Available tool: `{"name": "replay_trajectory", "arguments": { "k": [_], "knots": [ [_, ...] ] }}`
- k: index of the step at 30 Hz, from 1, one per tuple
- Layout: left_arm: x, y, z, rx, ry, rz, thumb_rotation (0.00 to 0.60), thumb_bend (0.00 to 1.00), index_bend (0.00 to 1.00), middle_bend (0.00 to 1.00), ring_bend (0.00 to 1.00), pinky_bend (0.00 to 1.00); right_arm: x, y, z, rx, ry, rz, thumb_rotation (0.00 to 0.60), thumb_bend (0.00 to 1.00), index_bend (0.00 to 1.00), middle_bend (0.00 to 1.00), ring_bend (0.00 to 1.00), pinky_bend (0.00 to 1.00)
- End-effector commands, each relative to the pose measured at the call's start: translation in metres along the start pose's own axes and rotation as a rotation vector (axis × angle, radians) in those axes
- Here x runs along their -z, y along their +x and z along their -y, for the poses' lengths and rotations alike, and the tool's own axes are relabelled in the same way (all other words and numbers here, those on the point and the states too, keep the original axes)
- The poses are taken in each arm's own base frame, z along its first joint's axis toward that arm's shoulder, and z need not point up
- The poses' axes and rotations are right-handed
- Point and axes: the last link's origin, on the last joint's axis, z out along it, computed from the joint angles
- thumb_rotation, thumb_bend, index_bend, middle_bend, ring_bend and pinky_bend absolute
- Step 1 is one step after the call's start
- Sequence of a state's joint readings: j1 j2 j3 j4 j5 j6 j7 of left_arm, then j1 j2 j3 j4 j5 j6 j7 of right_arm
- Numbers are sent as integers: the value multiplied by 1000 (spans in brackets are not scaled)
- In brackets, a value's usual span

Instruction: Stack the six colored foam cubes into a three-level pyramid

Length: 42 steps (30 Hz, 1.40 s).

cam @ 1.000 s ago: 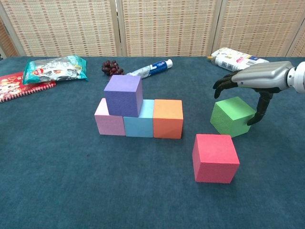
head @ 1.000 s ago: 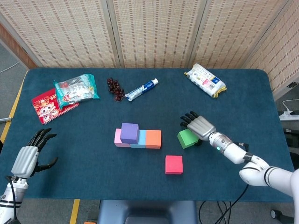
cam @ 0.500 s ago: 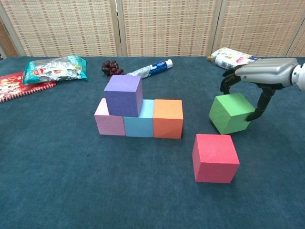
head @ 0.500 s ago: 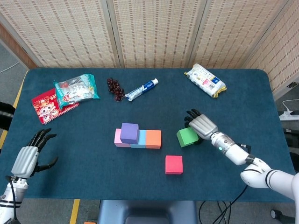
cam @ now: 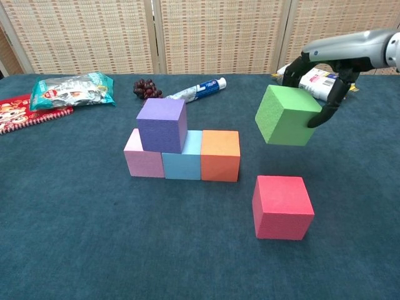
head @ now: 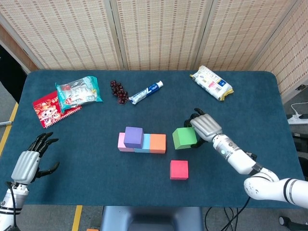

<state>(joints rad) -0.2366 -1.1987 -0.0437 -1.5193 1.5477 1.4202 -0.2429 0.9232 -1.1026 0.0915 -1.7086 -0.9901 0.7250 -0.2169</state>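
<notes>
Lifted clear of the desk [cam: 75, 237] since a second ago, the green cube [cam: 287, 115] is now hanging in the air, tilted, in the grasp of the right hand [cam: 331, 69], whose dark fingers [cam: 329, 105] are clamping it from opposite sides; it is sitting to the right of the row and above the level of the orange cube [cam: 220, 155].

Nearest the robot, the red cube [cam: 282, 207] is lying alone on the blue cloth, apart from the others. At the near left edge in the head view, the left hand [head: 30, 162] is resting released, fingers spread and holding nothing.

Behind the red cube, the pink cube [cam: 142, 162], the light blue cube [cam: 182, 164] and the orange cube are standing touching in a row, and the purple cube [cam: 162, 124] is sitting on top, across the pink and light blue ones.

Farther back, a red booklet [head: 50, 109] and a teal snack bag [head: 78, 90] are lying at the left, with dark grapes [head: 119, 91], a toothpaste tube [head: 146, 92] and a white packet [head: 211, 83] along the far side.
</notes>
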Motion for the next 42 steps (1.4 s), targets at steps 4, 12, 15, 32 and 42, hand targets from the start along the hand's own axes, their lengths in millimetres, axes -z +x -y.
{"name": "replay_trajectory", "arguments": {
  "k": [4, 12, 15, 32, 42],
  "knots": [
    [2, -1, 3, 8, -5, 2, 600, 307, 187, 48, 5, 179, -18, 27, 56, 13, -37, 40, 600, 158, 710, 500, 313, 60],
    [4, -2, 8, 20, 0, 3, 600, 306, 187, 48, 5, 179, -32, 30, 81, -4, -67, 64, 600, 158, 707, 504, 321, 60],
    [6, -4, 11, 33, 6, 2, 600, 306, 187, 48, 4, 179, -44, 29, 103, -2, -62, 89, 600, 158, 702, 505, 321, 59],
    [8, -7, 20, 60, 16, 1, 600, 307, 184, 47, 4, 177, -72, 28, 140, 36, -151, 105, 600, 158, 694, 505, 321, 24],
    [9, -9, 23, 73, 12, 1, 600, 307, 185, 47, 3, 176, -73, 27, 149, 57, -181, 103, 600, 159, 684, 504, 321, 6]
  ]
}}
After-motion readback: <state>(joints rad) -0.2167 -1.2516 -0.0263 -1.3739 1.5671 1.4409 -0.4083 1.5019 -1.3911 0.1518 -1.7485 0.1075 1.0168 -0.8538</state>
